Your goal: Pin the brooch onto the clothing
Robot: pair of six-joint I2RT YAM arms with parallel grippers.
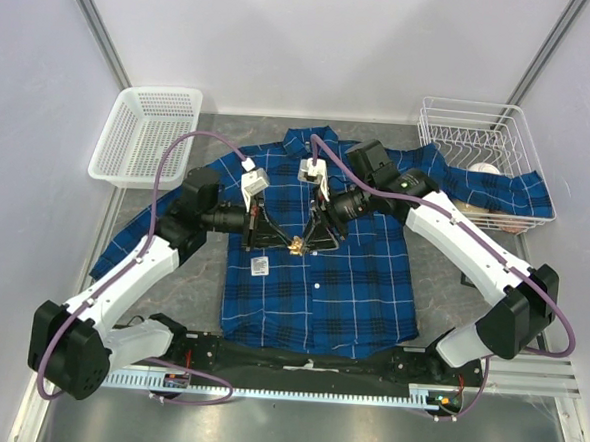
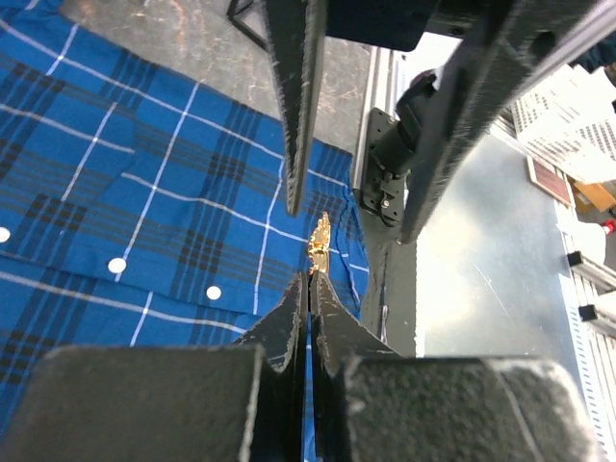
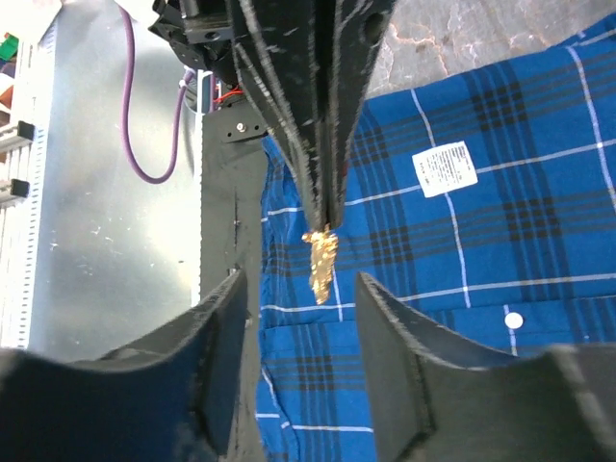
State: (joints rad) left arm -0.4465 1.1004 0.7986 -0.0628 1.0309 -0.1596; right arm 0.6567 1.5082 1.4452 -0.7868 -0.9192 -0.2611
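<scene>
Left wrist view: our left fingers are clamped shut on the brooch, over the shirt's middle, with the white tag at its 8 o'clock in the top view. Right fingers stand apart, flanking the brooch without touching. We judge this is positioning before pinning. Next we need the pin pushed through the fabric, so the right must take hold precisely.

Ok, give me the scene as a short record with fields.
left gripper: shut on the brooch
right gripper: open, fingers either side of the brooch, not touching it
brooch: gold, held over the shirt; not pinned yet
shirt: blue plaid, spread flat, front up
</scene>
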